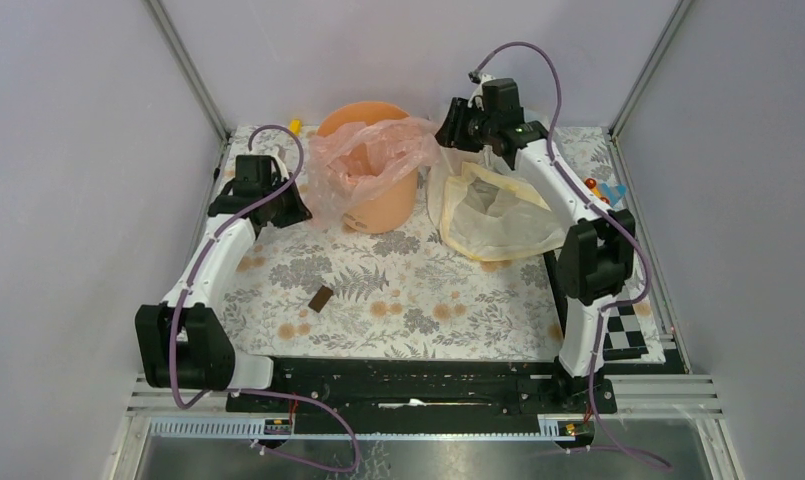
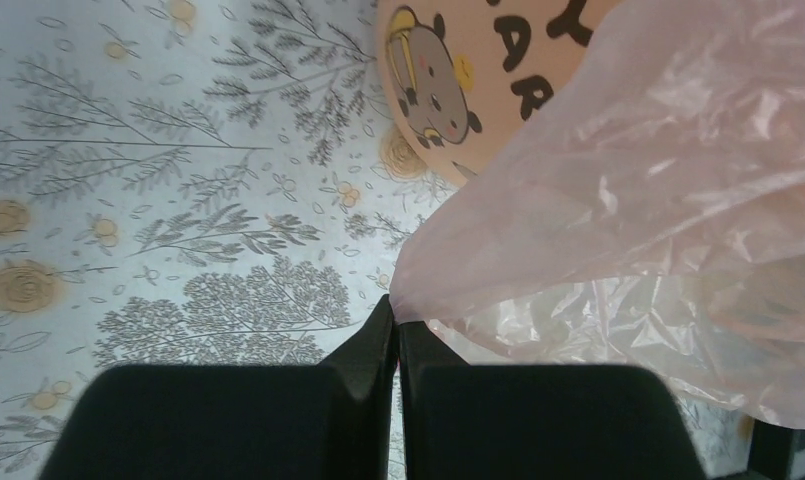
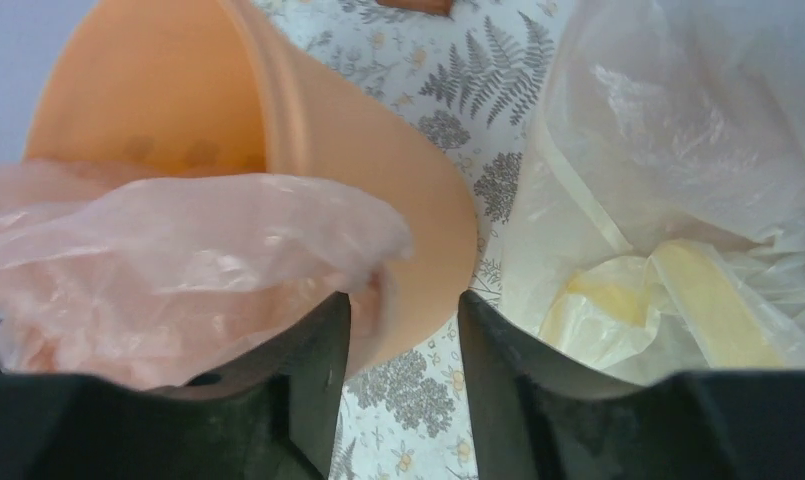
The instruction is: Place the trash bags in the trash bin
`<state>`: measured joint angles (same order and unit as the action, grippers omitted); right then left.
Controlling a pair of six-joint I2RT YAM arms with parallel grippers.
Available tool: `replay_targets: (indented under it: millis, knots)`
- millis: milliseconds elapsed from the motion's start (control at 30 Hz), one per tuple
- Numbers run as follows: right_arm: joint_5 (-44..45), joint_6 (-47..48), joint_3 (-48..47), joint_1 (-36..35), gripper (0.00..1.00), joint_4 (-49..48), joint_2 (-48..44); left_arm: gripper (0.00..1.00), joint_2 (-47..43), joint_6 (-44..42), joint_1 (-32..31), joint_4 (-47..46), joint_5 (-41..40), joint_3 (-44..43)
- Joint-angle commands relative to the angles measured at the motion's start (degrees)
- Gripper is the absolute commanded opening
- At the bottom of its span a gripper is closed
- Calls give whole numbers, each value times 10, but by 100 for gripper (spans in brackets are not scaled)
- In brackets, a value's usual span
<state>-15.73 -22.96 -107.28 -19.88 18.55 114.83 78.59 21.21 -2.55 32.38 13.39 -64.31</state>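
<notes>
Left gripper (image 2: 396, 305) was clenched on a corner of the trash bag (image 1: 368, 160) | right gripper (image 3: 403, 300) was released, jaws apart at the trash bin (image 1: 383, 212) rim | bag draped over and into the bin, at the worktop's (image 1: 408, 295) far edge, left of middle | cream-yellow bag (image 1: 498, 215) lay just right of the bin

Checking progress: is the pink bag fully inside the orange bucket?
Partly: the crinkled pale-pink plastic film bag drapes over the rim of the round peach-orange plastic bucket, hanging outside.
</notes>
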Motion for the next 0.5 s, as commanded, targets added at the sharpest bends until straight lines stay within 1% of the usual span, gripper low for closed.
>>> replay_targets:
  millis: [0,133,200,300,400,467]
  knots:
    - [-56,23,23,0,59,-36,-86,0,-58,3,4,-56,-53,3]
    - [-86,6,98,-2,84,-63,-155,0,-67,4,4,-59,-49,-2]
    - [-80,-12,138,-7,92,-81,-191,0,-64,6,4,-59,-37,-2]
    - [-40,-28,174,-30,99,-83,-235,0,-59,7,4,-58,-25,-2]
    - [9,-54,207,-52,100,-85,-266,0,-59,6,4,-58,-21,0]
    - [25,-69,219,-60,100,-88,-275,0,-60,4,4,-56,-24,0]
